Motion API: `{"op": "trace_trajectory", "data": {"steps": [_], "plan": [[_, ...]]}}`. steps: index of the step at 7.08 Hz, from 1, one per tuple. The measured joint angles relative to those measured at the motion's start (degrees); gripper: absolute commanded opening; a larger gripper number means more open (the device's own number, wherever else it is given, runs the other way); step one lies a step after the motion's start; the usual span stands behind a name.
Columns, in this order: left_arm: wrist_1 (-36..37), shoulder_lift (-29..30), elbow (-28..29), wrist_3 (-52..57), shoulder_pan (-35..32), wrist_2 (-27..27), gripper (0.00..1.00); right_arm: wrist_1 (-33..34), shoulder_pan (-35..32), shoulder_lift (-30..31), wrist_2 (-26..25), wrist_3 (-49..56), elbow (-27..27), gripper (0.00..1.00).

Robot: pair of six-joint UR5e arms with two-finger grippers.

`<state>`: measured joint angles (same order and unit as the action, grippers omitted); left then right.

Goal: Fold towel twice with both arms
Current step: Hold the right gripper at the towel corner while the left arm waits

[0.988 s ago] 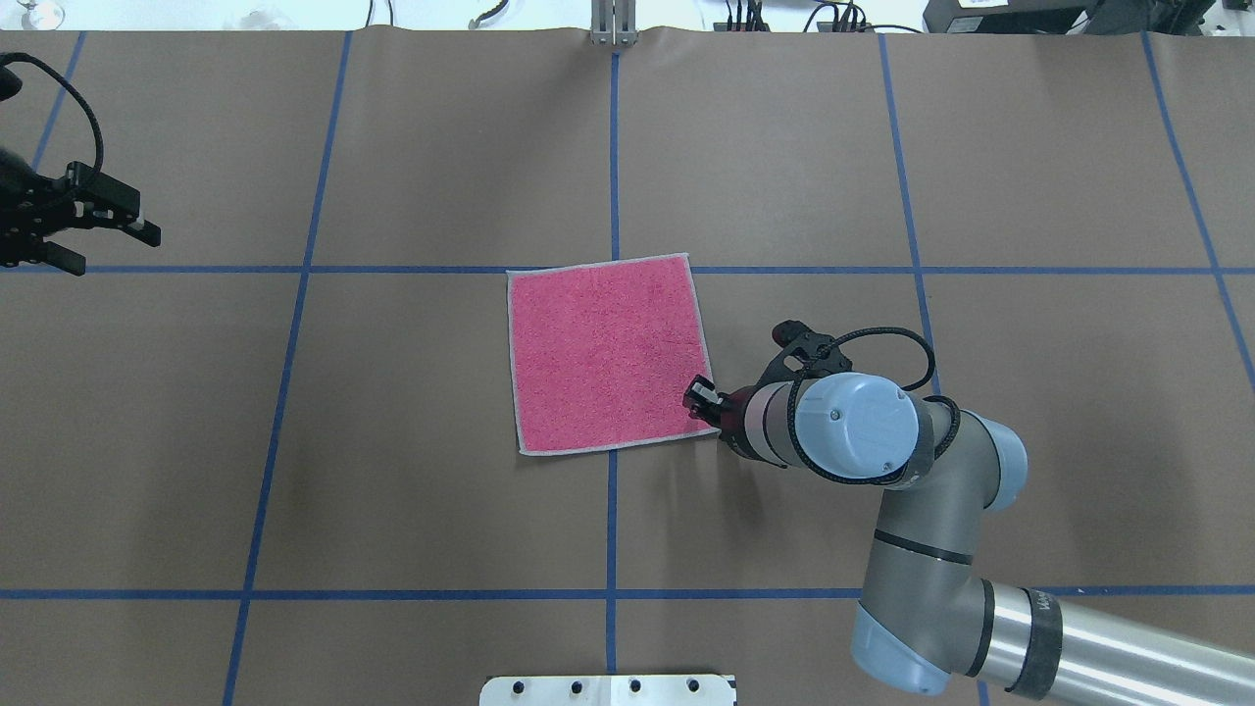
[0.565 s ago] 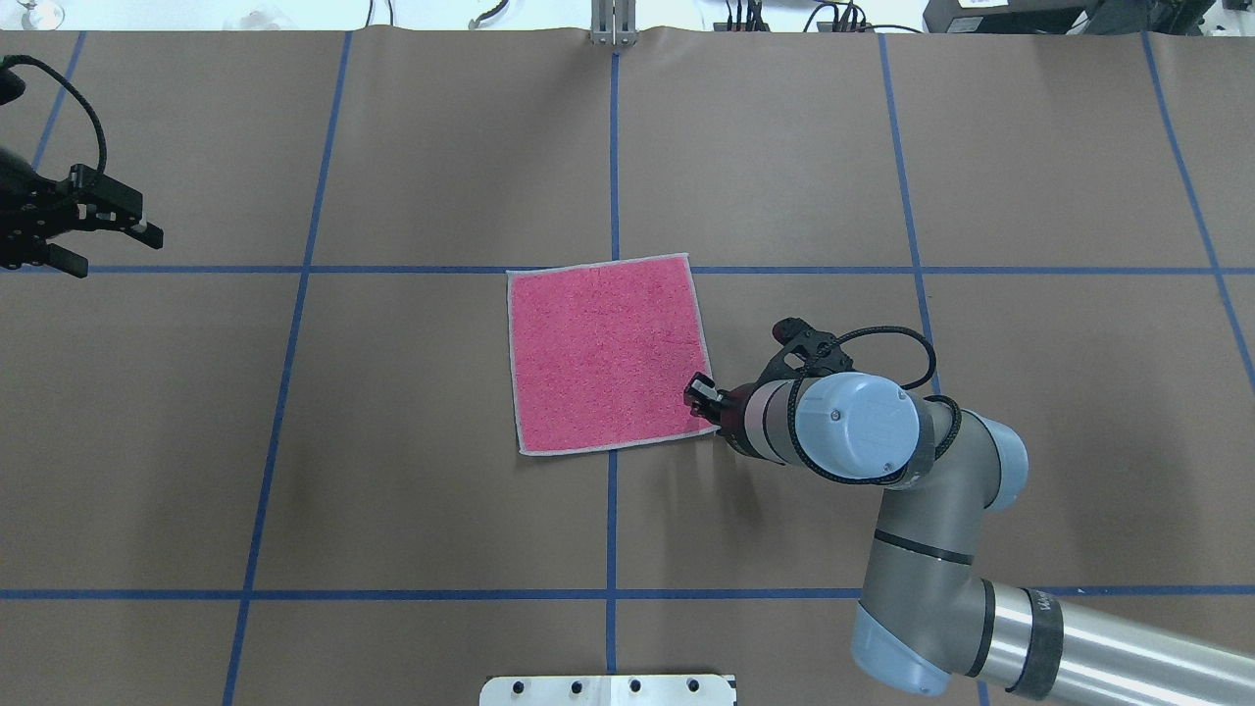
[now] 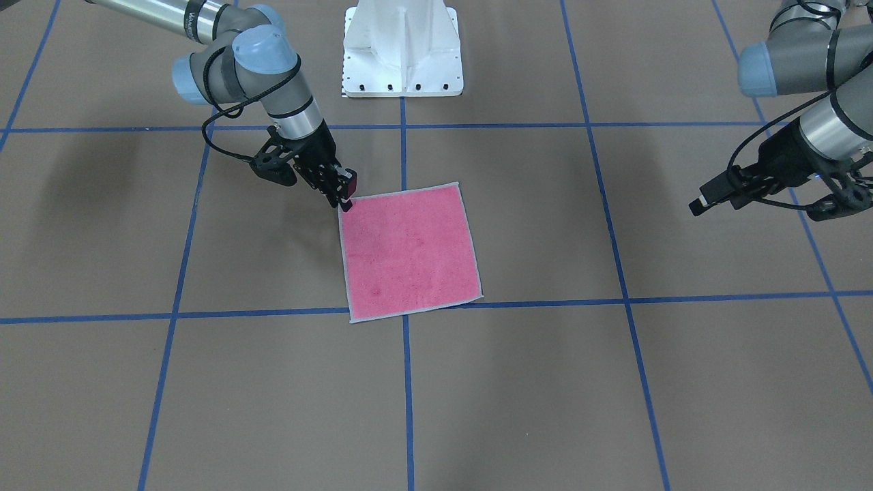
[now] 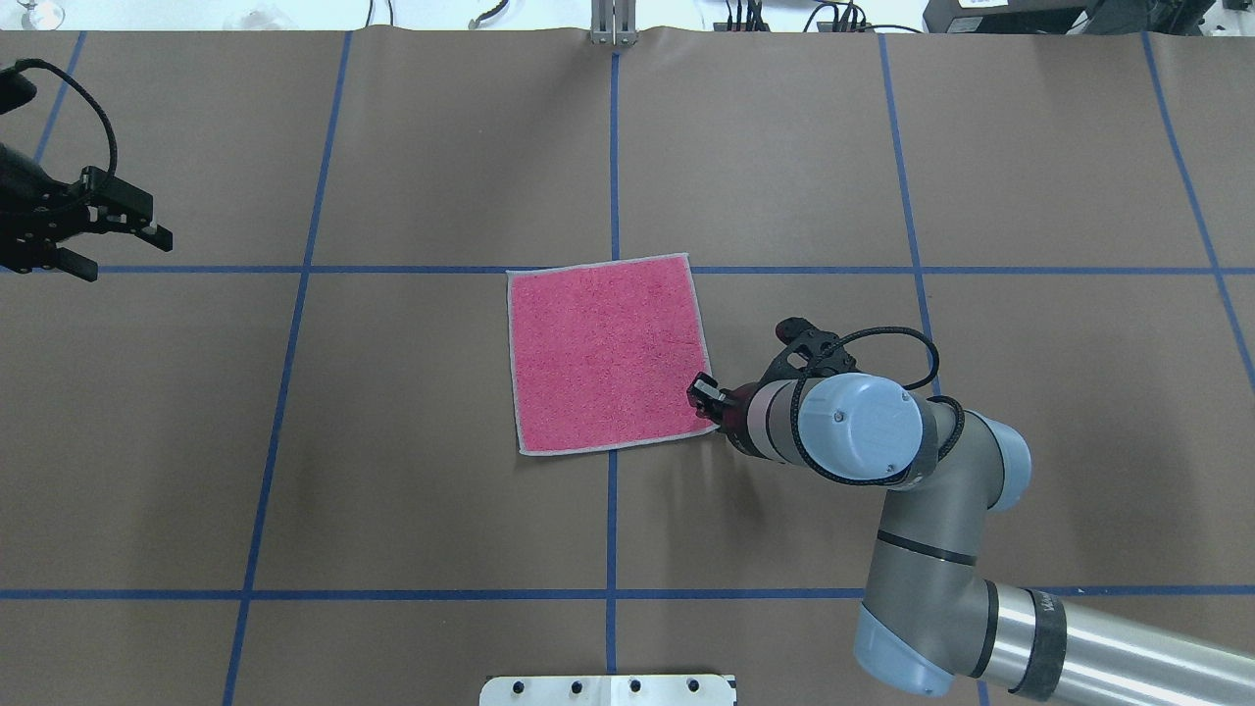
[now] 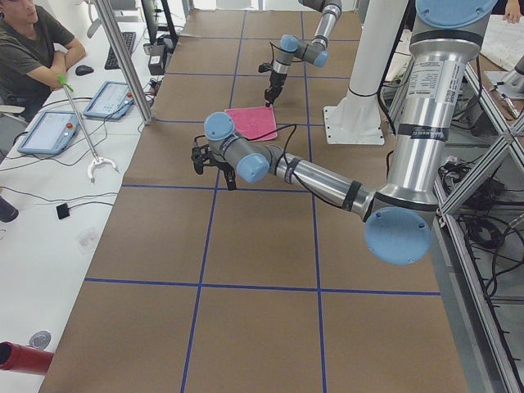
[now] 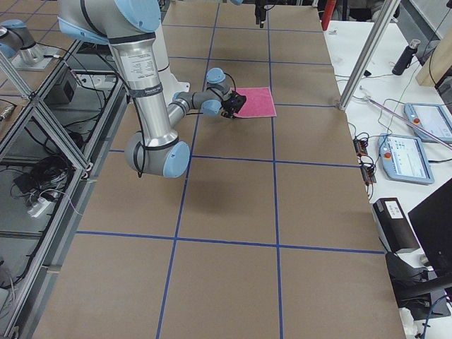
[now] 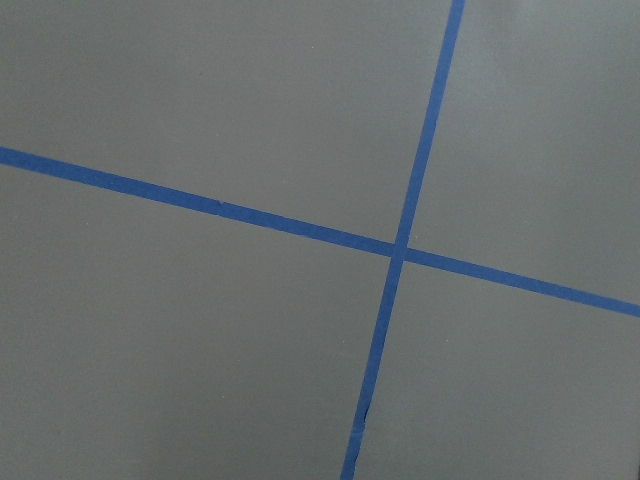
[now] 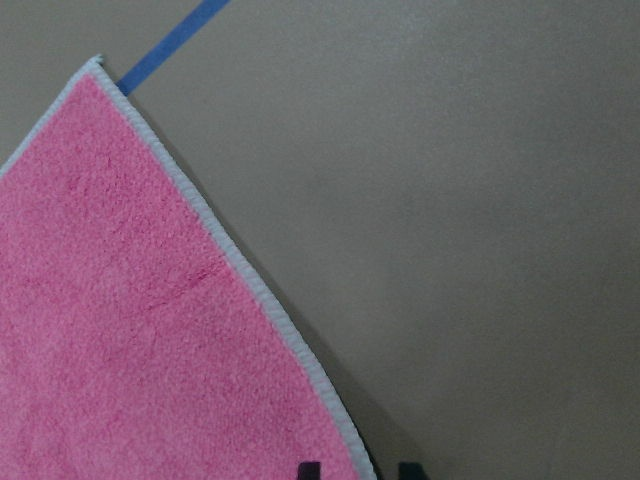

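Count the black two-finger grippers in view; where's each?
2. The right black two-finger gripper sits at the near-right corner of the pink square terry towel. The left black two-finger gripper hangs far left over the brown table, clear of the towel.

No text, label or number can be read in any view. The right arm [image 4: 1045, 622] has small white lettering on a dark band, but it is too blurred to read.
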<state>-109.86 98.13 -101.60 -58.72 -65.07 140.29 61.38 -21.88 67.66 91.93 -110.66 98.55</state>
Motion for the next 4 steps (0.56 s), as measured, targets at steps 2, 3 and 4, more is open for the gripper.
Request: {"op": "trace_trajectory", "data": {"steps": [2,3,4], "plan": [[0.00,0.04,0.00,-0.07,0.06,-0.09,1.00,-0.03,0.00,0.10,0.00,0.00,0.13,0.34],[0.00,0.04,0.00,-0.13,0.12,-0.19,1.00,-0.03,0.00,0.18,-0.02,0.00,0.22,0.34],[0.00,0.04,0.00,-0.20,0.20,-0.29,1.00,-0.03,0.00,0.23,-0.27,0.00,0.27,0.34]]}}
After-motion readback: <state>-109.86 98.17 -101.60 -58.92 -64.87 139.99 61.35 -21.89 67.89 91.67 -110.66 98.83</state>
